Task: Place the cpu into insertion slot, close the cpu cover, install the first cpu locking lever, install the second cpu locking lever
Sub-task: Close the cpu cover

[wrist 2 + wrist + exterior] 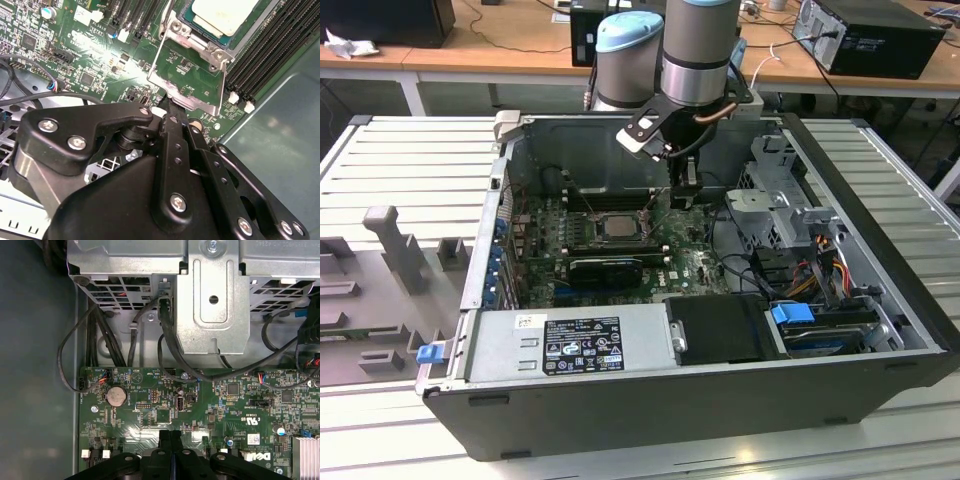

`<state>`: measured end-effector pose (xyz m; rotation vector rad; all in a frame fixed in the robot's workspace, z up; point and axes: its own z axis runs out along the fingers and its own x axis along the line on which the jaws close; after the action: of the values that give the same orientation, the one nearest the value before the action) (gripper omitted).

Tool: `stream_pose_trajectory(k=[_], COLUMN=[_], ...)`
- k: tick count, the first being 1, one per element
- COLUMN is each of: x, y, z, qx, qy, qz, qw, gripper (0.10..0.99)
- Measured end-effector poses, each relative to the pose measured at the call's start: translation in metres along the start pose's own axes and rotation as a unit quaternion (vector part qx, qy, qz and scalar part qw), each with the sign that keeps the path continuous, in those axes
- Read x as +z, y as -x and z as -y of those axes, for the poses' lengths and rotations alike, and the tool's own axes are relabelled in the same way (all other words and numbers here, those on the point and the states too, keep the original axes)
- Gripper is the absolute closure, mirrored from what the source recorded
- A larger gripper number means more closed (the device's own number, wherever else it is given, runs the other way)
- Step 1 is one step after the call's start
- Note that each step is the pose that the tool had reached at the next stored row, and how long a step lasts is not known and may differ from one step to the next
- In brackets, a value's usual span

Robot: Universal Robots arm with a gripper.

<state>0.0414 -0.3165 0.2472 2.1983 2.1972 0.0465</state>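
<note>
End effector: my end effector (168,104) is matte black, with bolted link arms. Its two narrow fingers are drawn together and pinch the near edge of the cpu cover.
Cpu cover: the cpu cover (195,103) is a thin, dull silver metal frame. It is swung open, away from the socket, and green board shows through its square window.
Cpu: the cpu (225,15) is a flat square with a pale, smooth metal top. It sits in the insertion slot, uncovered.
Insertion slot: the insertion slot (216,54) has a metal rim with screw heads that borders the chip.
Beside the slot: long black memory slots (270,55) with white end clips run alongside the socket.
Board: the green motherboard (165,415) is dense with small parts and carries a round silver coin battery (116,396).
In the way: black cables (165,325) loop over the board's edge, below a perforated grey metal drive cage (212,300).
Container: in the exterior view, a dark grey computer case (670,400) lies open on a ribbed metal surface (400,160). It holds the board and a silver power supply (570,345).
</note>
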Motion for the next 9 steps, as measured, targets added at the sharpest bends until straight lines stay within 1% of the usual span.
stream_pose_trajectory(k=[9], x=[-0.0001], y=[0.0], z=[0.0013], qx=[0.0], qy=[0.0], qz=[0.0], qw=[1.0], gripper=[0.98])
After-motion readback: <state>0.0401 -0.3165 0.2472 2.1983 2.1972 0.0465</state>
